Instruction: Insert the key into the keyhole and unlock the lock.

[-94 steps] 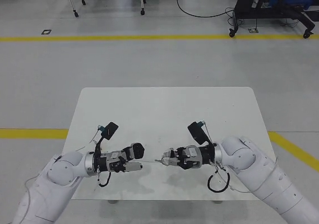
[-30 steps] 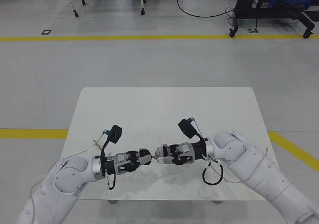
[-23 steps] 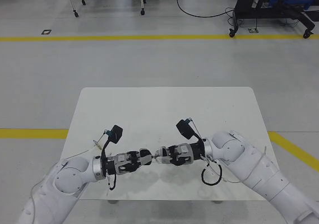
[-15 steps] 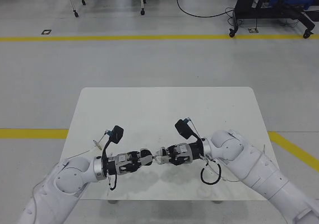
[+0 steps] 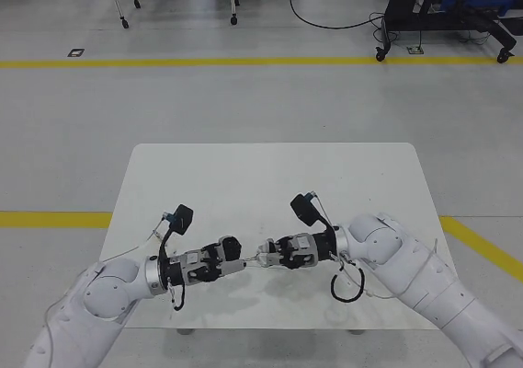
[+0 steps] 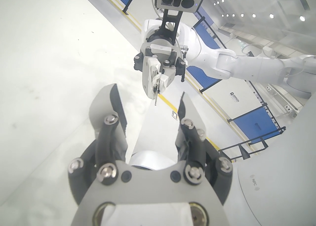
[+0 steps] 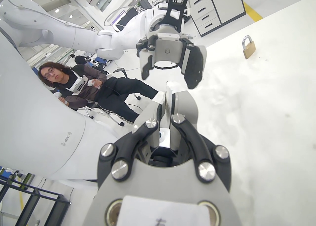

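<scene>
Tabletop (image 5: 270, 175): both arms meet over its near half, with wide bare surface beyond. Left pincer (image 5: 232, 252) is still close to the right pincer (image 5: 266, 256) and stands spread, empty. Right pincer pinches the key (image 6: 156, 88); handover judged complete. Padlock (image 7: 248, 48) lies on the tabletop beyond the left pincer, well apart; insertion not begun.

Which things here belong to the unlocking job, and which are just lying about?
Job in hand:
key, pinched in the right gripper
padlock, on the table
left gripper, open and empty

Just about:
wheeled cart
yellow floor line
drawer cabinet
</scene>
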You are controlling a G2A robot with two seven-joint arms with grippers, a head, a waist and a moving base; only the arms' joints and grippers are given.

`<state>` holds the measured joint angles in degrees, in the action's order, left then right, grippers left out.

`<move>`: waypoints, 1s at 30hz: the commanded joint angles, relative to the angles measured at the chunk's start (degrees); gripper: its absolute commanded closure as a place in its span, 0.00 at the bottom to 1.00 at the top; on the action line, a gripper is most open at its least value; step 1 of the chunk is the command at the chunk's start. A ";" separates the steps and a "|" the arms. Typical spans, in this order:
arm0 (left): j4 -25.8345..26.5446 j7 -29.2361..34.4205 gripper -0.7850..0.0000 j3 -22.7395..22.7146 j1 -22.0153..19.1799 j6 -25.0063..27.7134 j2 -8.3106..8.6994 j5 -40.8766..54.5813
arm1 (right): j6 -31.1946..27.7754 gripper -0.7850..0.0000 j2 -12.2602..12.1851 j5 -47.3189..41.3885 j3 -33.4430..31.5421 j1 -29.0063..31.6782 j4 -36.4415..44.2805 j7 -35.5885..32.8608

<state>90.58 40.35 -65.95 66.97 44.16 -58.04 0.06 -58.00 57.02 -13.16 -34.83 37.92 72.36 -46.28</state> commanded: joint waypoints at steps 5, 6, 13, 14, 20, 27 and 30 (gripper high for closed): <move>1.09 2.05 0.00 -8.35 4.86 1.60 1.92 2.00 | 0.00 1.00 -0.86 -2.63 -4.82 2.37 0.15 0.00; 1.51 3.60 0.00 -10.36 5.92 1.13 2.44 1.05 | 0.00 1.00 -1.04 -3.49 -6.06 3.06 0.38 0.00; 10.52 13.06 0.00 -24.90 14.27 -14.49 5.45 -15.04 | 0.00 1.00 -1.55 -4.46 -9.92 5.54 0.86 0.00; 11.83 15.27 0.00 -26.29 15.13 -17.74 5.75 -16.52 | 0.00 1.00 -1.55 -4.46 -9.92 5.54 0.86 0.00; 14.40 15.24 0.00 -28.41 15.81 -21.90 6.01 -20.00 | 0.00 1.00 -1.55 -4.46 -9.92 5.54 0.86 0.00; 17.85 9.50 0.00 -24.80 17.35 -43.93 5.47 -39.40 | 0.00 1.00 -1.55 -4.46 -9.92 5.54 0.86 0.00; 17.89 17.90 0.00 -20.85 13.48 -55.31 4.93 -37.58 | 0.00 1.00 -1.55 -4.46 -9.92 5.54 0.86 0.00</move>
<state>109.22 48.72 -88.99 82.96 5.86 -53.00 -34.13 -58.00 55.47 -17.62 -44.75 43.47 73.22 -46.28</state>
